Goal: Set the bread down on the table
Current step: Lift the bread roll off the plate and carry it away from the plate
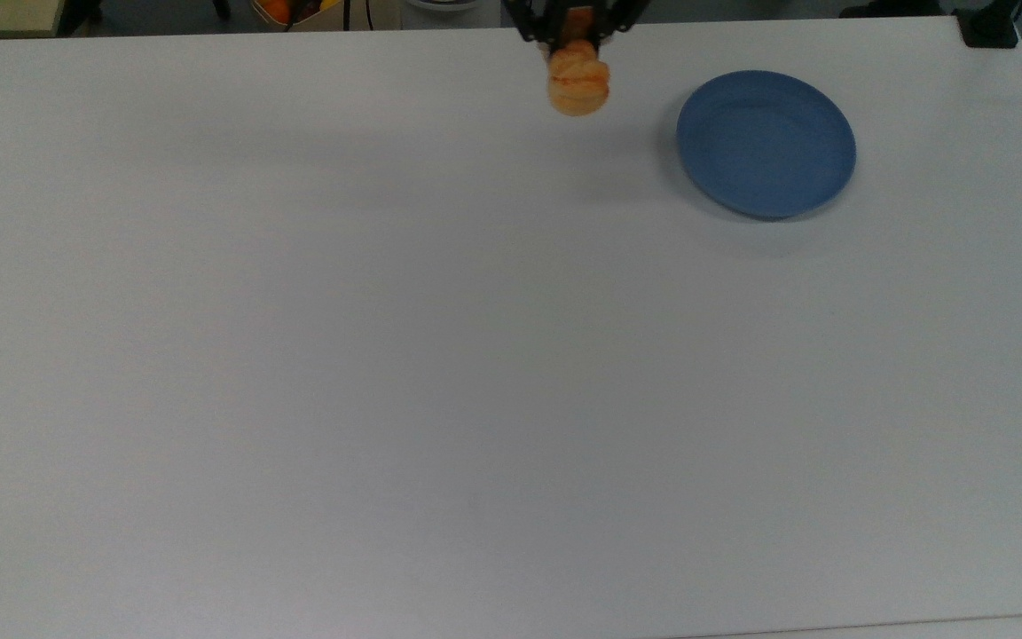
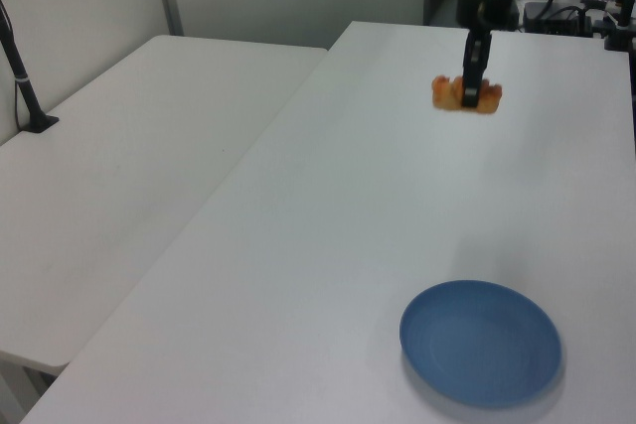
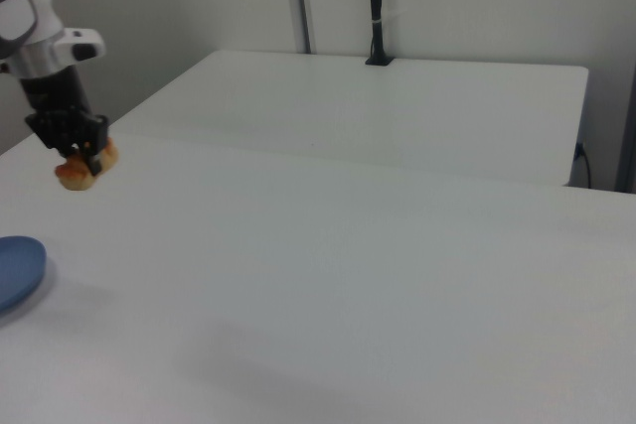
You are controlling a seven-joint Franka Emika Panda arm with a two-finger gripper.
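Golden-orange bread (image 1: 577, 80) hangs clamped across its middle in the hand (image 2: 475, 94), whose fingers are closed on it, well above the white tabletop (image 1: 387, 355). We judge it is carried high to clear the blue plate (image 1: 766, 144) (now bare, well apart towards the top view's right). Lowering onto open tabletop remains, in our judgement.

Bread (image 1: 577, 80) above table (image 1: 387, 355), at the top view's left of plate (image 1: 766, 144).
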